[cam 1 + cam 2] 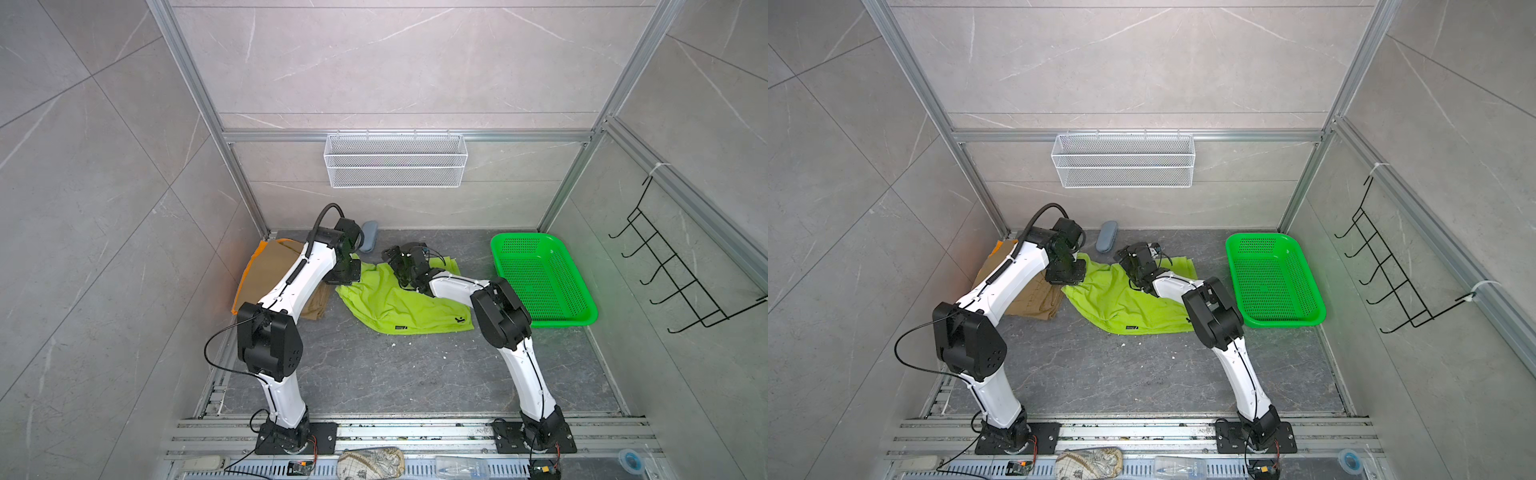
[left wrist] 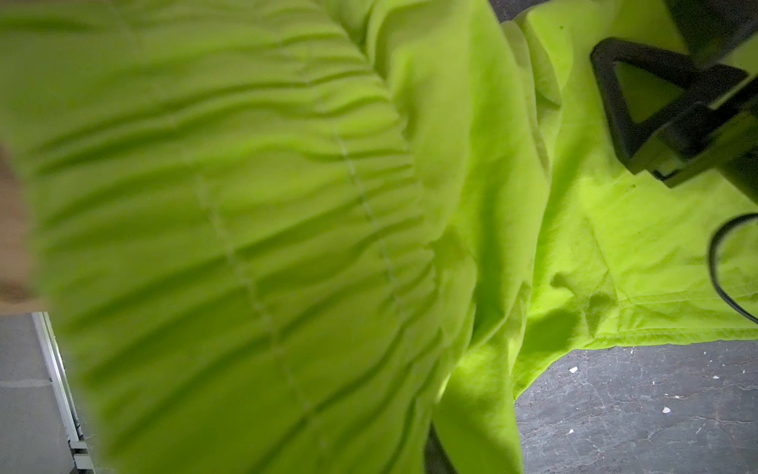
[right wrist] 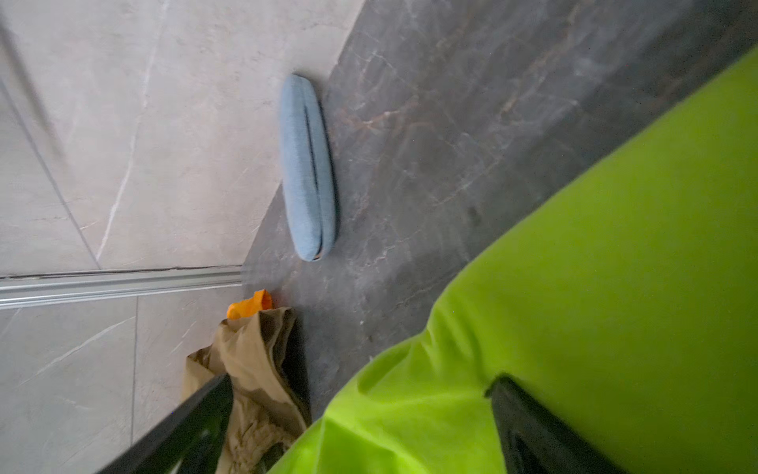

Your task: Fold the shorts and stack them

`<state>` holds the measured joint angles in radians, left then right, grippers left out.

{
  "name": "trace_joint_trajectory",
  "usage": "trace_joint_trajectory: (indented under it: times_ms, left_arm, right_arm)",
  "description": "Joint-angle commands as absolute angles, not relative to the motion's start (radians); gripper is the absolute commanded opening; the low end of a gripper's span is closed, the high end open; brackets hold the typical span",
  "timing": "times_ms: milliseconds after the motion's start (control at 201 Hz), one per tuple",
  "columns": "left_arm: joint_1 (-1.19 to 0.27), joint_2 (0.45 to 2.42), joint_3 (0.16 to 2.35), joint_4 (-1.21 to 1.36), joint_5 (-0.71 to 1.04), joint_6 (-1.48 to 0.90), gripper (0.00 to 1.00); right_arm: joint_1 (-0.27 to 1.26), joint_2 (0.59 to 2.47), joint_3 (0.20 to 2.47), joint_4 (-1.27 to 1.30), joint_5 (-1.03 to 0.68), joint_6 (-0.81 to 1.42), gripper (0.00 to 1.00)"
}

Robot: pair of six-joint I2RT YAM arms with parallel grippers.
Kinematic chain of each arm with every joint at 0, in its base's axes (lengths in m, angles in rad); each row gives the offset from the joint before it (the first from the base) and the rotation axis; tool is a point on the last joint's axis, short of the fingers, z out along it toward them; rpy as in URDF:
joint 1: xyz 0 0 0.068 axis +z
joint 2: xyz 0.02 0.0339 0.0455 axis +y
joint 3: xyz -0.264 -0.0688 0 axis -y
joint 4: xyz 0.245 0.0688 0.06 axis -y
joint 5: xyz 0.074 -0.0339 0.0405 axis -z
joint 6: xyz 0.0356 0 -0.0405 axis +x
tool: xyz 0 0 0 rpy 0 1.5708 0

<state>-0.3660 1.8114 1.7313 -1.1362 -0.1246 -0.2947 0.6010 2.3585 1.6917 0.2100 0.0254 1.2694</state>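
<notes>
The lime green shorts (image 1: 399, 303) lie crumpled on the table near the green basket (image 1: 552, 321), on its side toward the left arm. We cannot tell if the cloth touches the basket wall, because the right arm covers that place. The left gripper (image 1: 344, 281) is clenched on the elastic waist of these shorts, at the corner farthest from the basket. In the left wrist view the gathered waist hangs close before the lens. The right gripper (image 1: 397, 255) hovers over the shorts somewhat nearer to the basket. Its jaws are wide apart and grasp nothing.

We see some risks from here:
- The shorts are pinched at one corner only, so a pull by the left arm alone may twist the cloth.
- Such a pull may also sweep the cloth over the khaki shorts (image 1: 270, 266). These lie on the orange shorts (image 1: 258, 249), well apart from the basket.
- If the right jaws close where they are, they may take a thick bunch or only one layer, and the fold would come out crooked.
- The blue-grey case (image 1: 369, 241) lies near the right gripper and could be knocked.
- A pull toward the basket may press a leg against its rim and shift it.

The green basket holds nothing. The white wire basket (image 1: 395, 160) hangs on the back wall, well apart from the green basket, and it also looks empty.
</notes>
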Motion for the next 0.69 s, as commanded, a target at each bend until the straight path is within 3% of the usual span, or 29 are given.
trace_joint_trajectory:
  times_ms: [0, 269, 493, 687]
  left_arm:
    - [-0.366, 1.736, 1.718, -1.134, -0.106, -0.27, 0.0]
    - [-0.365, 1.721, 1.696, -1.107, -0.071, -0.274, 0.0]
    - [-0.365, 1.715, 1.695, -1.083, -0.056, -0.282, 0.0]
    - [-0.367, 1.721, 1.705, -1.08, -0.048, -0.281, 0.0]
  right_arm:
    - [0.608, 2.408, 1.727, 0.225, 0.066, 1.295, 0.99]
    - [0.612, 2.216, 1.665, 0.213, 0.057, 1.229, 0.99]
    - [0.666, 1.969, 1.35, 0.263, 0.104, 1.305, 0.99]
    - [0.746, 1.942, 1.183, 0.354, 0.127, 1.398, 0.99]
